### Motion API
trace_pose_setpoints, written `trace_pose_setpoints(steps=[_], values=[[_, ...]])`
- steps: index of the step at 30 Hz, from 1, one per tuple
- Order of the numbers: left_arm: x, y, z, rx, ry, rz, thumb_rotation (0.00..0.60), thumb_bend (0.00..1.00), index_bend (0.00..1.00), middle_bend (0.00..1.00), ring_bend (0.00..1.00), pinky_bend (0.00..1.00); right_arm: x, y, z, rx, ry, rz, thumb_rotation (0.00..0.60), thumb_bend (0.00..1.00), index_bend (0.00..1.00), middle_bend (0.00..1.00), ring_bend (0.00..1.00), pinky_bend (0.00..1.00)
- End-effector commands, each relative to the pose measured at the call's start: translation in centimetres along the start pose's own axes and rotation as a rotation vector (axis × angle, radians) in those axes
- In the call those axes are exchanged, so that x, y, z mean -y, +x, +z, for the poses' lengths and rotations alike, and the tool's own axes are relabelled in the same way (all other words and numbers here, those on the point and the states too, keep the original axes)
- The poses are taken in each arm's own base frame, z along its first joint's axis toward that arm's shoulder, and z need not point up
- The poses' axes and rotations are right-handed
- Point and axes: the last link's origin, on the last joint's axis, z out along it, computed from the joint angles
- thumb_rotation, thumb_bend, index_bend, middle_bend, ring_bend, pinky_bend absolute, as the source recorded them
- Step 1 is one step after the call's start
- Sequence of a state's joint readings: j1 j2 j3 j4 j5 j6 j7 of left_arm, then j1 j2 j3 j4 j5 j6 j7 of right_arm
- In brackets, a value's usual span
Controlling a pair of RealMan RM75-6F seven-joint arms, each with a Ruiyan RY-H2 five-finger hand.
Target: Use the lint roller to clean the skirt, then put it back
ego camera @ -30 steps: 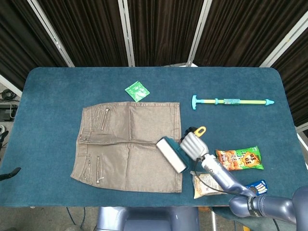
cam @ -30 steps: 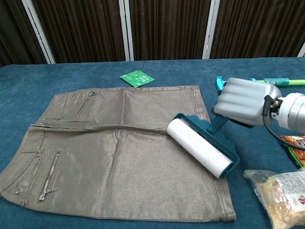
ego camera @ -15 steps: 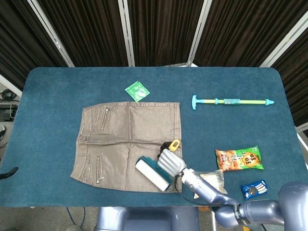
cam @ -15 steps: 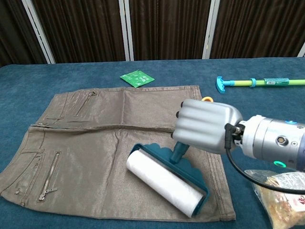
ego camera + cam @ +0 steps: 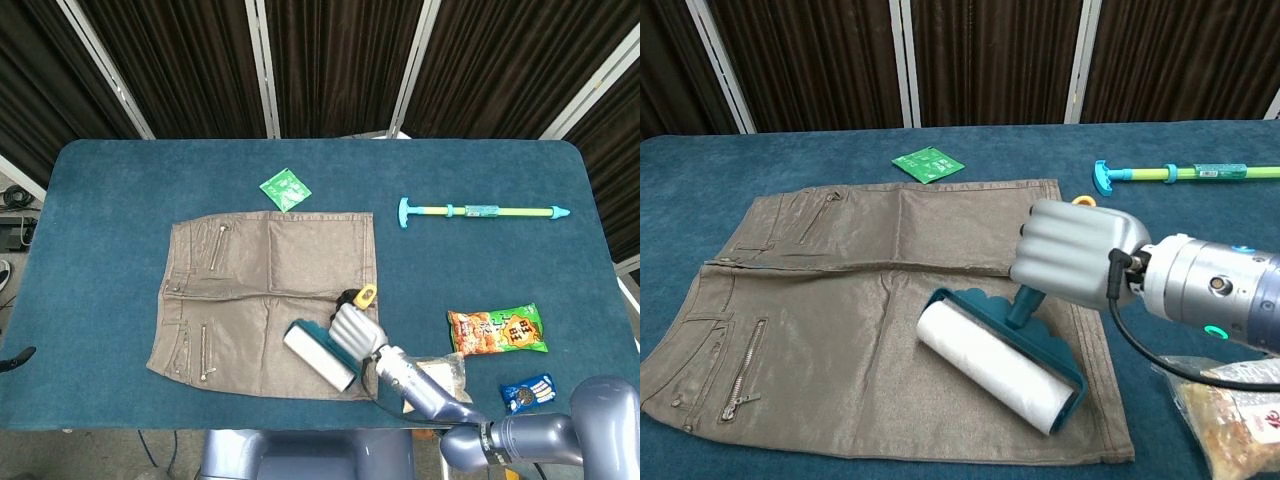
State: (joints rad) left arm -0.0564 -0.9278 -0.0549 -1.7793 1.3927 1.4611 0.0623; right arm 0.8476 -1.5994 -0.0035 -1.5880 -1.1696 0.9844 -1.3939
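A brown skirt [image 5: 262, 300] [image 5: 855, 310] lies flat on the blue table, waistband to the left. My right hand [image 5: 356, 330] [image 5: 1075, 263] grips the teal handle of the lint roller [image 5: 320, 354] [image 5: 998, 363]. The white roll rests on the skirt's lower right part, near the hem. A yellow loop at the handle's end sticks out above the hand. Only the tip of my left hand shows, at the left edge of the head view.
A green packet [image 5: 285, 189] [image 5: 927, 163] lies beyond the skirt. A green and yellow stick [image 5: 482, 212] [image 5: 1185, 173] lies at the right back. Snack bags [image 5: 497, 331] and a clear bag [image 5: 1230, 415] sit right of the skirt, with a small blue pack [image 5: 526, 393] near the front edge.
The right hand swept the roller from the skirt's right edge leftward and toward the near hem, then shifted it back a little to the right in the last half second.
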Motion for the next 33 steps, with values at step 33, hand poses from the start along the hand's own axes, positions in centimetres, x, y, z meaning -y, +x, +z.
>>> trace_pose_setpoints(steps=[33], values=[[-0.3, -0.3, 0.2, 0.012, 0.000, 0.011, 0.600, 0.00, 0.00, 0.00, 0.00, 0.00, 0.6, 1.7, -0.3, -0.066, 0.043, 0.023, 0.600, 0.86, 0.47, 0.50, 0.40, 0.43]])
